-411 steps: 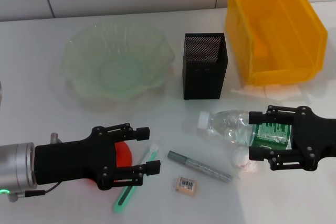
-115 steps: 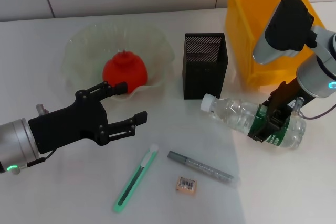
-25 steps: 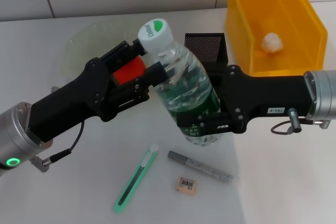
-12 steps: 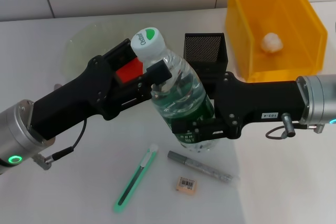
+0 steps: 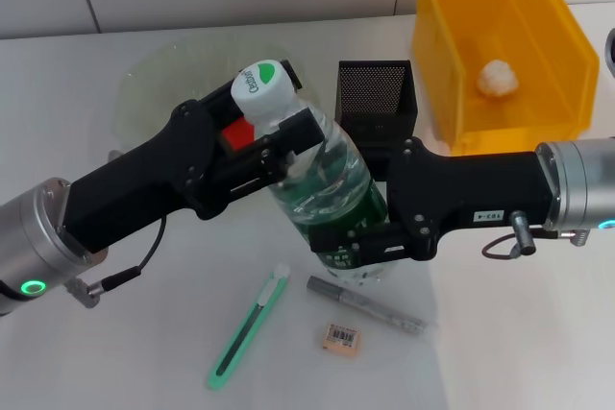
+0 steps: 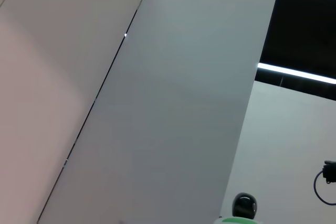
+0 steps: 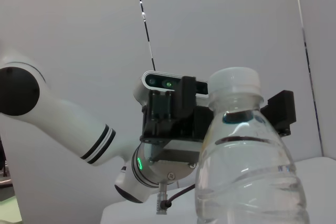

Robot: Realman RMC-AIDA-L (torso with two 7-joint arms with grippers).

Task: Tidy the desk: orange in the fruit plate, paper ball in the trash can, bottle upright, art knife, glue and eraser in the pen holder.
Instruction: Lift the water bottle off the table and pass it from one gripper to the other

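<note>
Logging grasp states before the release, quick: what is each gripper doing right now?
Left gripper: still open around the neck of the bottle, just below the cap.
Right gripper: closed on the bottle's green-labelled lower body.

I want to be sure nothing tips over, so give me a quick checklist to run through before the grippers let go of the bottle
1. bottle upright: not ok, it leans, cap toward the robot's left.
2. Bottle base on the table: cannot tell, no view clearly shows whether it touches down below the right gripper.
3. Right gripper closed on the green label: ok.
4. Left gripper at the neck below the cap: ok, fingers on both sides; no firm contact yet.
5. Landing spot free: not ok, the grey pen and art knife lie close to the spot below.
6. Pen holder standing clear behind the bottle: ok.
</note>
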